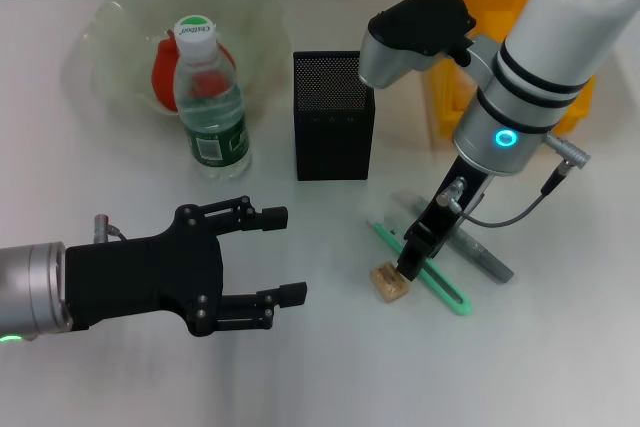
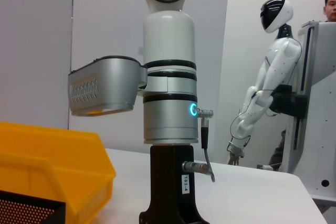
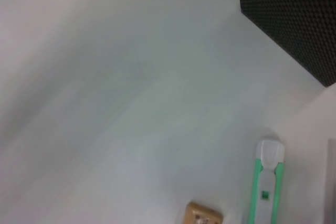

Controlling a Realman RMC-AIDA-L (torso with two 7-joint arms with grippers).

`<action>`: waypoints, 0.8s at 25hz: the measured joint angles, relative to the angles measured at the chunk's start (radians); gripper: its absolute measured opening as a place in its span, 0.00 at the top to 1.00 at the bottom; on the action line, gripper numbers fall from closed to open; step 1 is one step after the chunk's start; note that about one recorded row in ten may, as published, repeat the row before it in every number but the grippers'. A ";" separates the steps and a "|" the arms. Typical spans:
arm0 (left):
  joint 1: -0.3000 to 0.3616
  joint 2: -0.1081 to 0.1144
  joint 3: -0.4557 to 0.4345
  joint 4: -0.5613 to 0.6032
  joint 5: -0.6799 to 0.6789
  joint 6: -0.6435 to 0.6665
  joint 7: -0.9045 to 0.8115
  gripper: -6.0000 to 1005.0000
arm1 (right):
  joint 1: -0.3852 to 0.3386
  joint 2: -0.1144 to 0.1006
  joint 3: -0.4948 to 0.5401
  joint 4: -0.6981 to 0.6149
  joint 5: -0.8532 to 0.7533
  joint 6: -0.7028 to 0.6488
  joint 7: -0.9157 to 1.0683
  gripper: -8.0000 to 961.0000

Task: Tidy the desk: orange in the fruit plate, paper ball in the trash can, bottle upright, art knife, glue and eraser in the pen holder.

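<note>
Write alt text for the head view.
The right gripper reaches down beside the eraser and art knife on the desk. The left gripper hovers open; the bottle stands upright.

A mint-green art knife (image 1: pixel 425 269) is lying by a tan eraser (image 1: pixel 389 283); black mesh pen holder (image 1: pixel 333 115), yellow trash can (image 1: pixel 490 7), pale green fruit plate (image 1: pixel 120 22) showing red-orange orange (image 1: pixel 165 72).

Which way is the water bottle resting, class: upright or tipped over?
Upright: the bottle stands on the desk with its white cap on top.
</note>
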 joint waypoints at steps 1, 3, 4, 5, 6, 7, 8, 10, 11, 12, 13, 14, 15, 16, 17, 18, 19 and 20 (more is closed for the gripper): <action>0.000 0.000 0.000 0.000 0.000 -0.001 0.000 0.22 | 0.001 0.000 -0.008 0.000 0.002 0.002 0.004 0.54; 0.000 0.000 0.000 -0.005 0.000 -0.002 0.001 0.22 | 0.002 0.000 -0.015 0.000 0.002 0.002 0.011 0.54; 0.000 0.000 0.000 -0.007 0.000 -0.002 0.002 0.22 | 0.002 0.000 -0.015 0.000 0.002 0.002 0.012 0.54; 0.000 -0.001 0.000 -0.010 0.000 -0.002 0.004 0.22 | 0.001 0.000 -0.016 0.000 0.002 0.003 0.013 0.54; 0.000 -0.001 0.000 -0.010 0.000 -0.002 0.004 0.22 | 0.001 0.000 -0.016 0.000 0.002 0.003 0.013 0.54; -0.001 -0.001 0.000 -0.013 0.000 -0.003 0.009 0.22 | 0.000 0.000 -0.016 0.000 0.002 0.005 0.015 0.54; -0.001 -0.001 0.000 -0.013 0.000 -0.003 0.009 0.22 | 0.000 0.000 -0.016 0.000 0.002 0.005 0.015 0.54; 0.000 -0.001 0.000 -0.013 0.000 -0.004 0.010 0.22 | -0.002 0.000 -0.020 0.001 0.002 0.010 0.016 0.54; 0.000 -0.001 0.000 -0.013 0.000 -0.004 0.010 0.22 | -0.003 0.000 -0.024 0.002 0.002 0.013 0.017 0.54; 0.000 -0.001 0.000 -0.014 0.000 -0.004 0.010 0.22 | -0.003 0.000 -0.034 0.003 0.003 0.016 0.020 0.54; 0.000 -0.001 0.000 -0.014 0.000 -0.004 0.010 0.22 | -0.003 0.000 -0.038 0.003 0.003 0.017 0.022 0.54; 0.000 -0.001 0.000 -0.014 0.000 -0.004 0.010 0.22 | -0.003 0.000 -0.040 0.003 0.004 0.018 0.023 0.54; 0.000 -0.001 0.000 -0.015 0.000 -0.004 0.010 0.22 | -0.002 0.000 -0.041 0.003 0.004 0.018 0.024 0.54; 0.000 -0.001 0.000 -0.015 0.000 -0.004 0.010 0.22 | -0.002 0.000 -0.041 0.003 0.004 0.018 0.024 0.55; 0.000 -0.001 0.000 -0.016 0.000 -0.004 0.010 0.22 | -0.002 0.000 -0.042 0.003 0.004 0.019 0.024 0.55; 0.000 -0.001 0.000 -0.016 0.000 -0.004 0.010 0.22 | -0.002 0.000 -0.042 0.003 0.004 0.019 0.024 0.55; 0.001 -0.001 0.000 -0.017 0.000 -0.004 0.010 0.22 | -0.002 0.000 -0.042 0.003 0.004 0.020 0.025 0.55; 0.001 -0.001 0.000 -0.019 0.000 -0.004 0.011 0.22 | -0.003 0.000 -0.043 0.003 0.004 0.022 0.025 0.56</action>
